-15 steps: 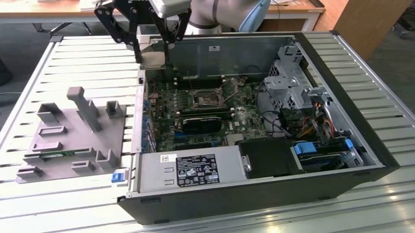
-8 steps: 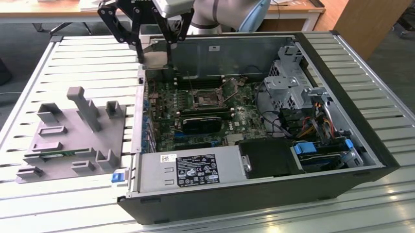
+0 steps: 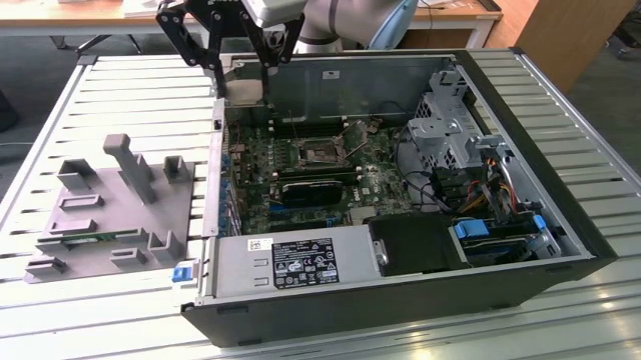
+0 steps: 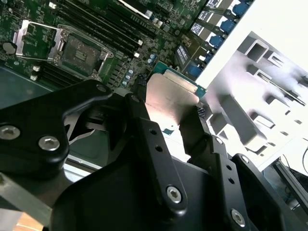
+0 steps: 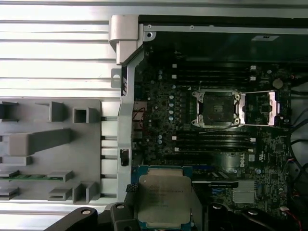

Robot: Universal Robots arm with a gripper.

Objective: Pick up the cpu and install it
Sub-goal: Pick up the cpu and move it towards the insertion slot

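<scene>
The hand [image 3: 243, 75] is clamped on the cpu [image 3: 246, 88] — its fingers [image 4: 144, 125] press two opposite edges, and the metal top faces the camera in the first wrist view. The chip hangs in the air over the open case's [image 3: 561, 187] wall on the exterior view's left, well apart from the open socket [image 3: 318, 154]. A grey tray [image 3: 100, 187] lies on the table [image 3: 120, 97] beside the case.

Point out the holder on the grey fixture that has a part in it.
The long low holder with the green memory stick; the others hold nothing visible.
</scene>
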